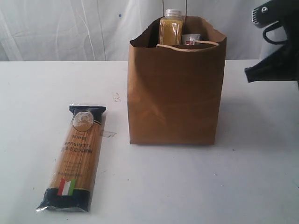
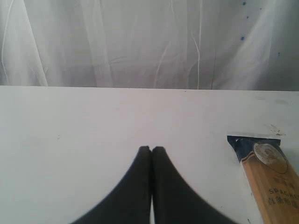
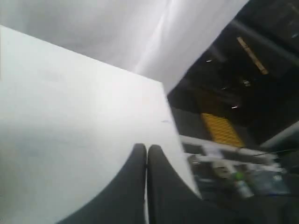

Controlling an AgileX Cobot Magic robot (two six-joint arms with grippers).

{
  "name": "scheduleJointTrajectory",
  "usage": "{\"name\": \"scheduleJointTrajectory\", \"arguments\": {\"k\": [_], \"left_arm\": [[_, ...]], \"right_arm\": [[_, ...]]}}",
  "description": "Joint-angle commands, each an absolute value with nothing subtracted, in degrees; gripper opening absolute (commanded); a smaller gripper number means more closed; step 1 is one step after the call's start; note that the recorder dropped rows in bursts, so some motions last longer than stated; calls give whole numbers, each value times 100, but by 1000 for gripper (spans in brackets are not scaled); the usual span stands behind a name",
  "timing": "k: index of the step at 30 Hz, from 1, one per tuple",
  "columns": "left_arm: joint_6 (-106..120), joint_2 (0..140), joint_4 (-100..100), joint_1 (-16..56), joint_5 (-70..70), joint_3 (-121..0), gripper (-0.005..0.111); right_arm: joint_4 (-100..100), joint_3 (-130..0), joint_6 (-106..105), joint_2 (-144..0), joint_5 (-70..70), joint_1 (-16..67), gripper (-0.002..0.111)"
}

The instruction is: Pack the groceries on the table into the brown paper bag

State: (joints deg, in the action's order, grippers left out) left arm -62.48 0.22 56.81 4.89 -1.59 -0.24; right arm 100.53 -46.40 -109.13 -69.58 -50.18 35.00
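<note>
The brown paper bag (image 1: 174, 95) stands upright at the middle of the white table (image 1: 243, 177). A yellow-grain bottle with a white cap (image 1: 170, 27) rises out of its open top, beside a small white item (image 1: 190, 39). The long spaghetti packet (image 1: 74, 157) lies flat on the table at the left; its dark top end (image 2: 268, 175) shows in the left wrist view. My left gripper (image 2: 151, 149) is shut and empty, raised over bare table. My right gripper (image 3: 146, 148) is shut and empty, raised at the exterior view's right edge (image 1: 247, 74). The jar, pouch and can are hidden.
A scrap of clear tape (image 1: 108, 134) lies beside the spaghetti packet, and a small scuff (image 1: 116, 97) marks the table left of the bag. White curtains (image 1: 70, 28) hang behind. The table's far corner (image 3: 161, 84) and dark room clutter show in the right wrist view.
</note>
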Motion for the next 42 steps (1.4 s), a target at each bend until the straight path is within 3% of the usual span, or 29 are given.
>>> {"name": "scheduleJointTrajectory", "arguments": {"k": [1, 8, 13, 16, 21, 30, 34, 42], "left_arm": [[-6250, 0, 5742, 533, -183, 0, 1], [-6250, 0, 5742, 533, -183, 0, 1], [-6250, 0, 5742, 533, -183, 0, 1], [-6250, 0, 5742, 533, -183, 0, 1], [-6250, 0, 5742, 533, -183, 0, 1], [-6250, 0, 5742, 533, -183, 0, 1], [-6250, 0, 5742, 533, -183, 0, 1], [-6250, 0, 5742, 533, -183, 0, 1]], "right_arm": [[9995, -4167, -7734, -6424, -3918, 3478, 0], [6557, -3634, -2409, -5425, -2772, 3478, 0], [3530, -3743, -811, -4669, -2198, 3478, 0], [2291, -4035, -801, -4459, -1004, 3478, 0], [2049, -4404, -1506, -4743, 866, 3031, 0], [1956, -4327, -547, -5855, 1617, 251, 0], [1680, -4169, -561, -5949, 2458, -381, 0], [1453, -2315, -441, -3855, 265, -402, 0]]}}
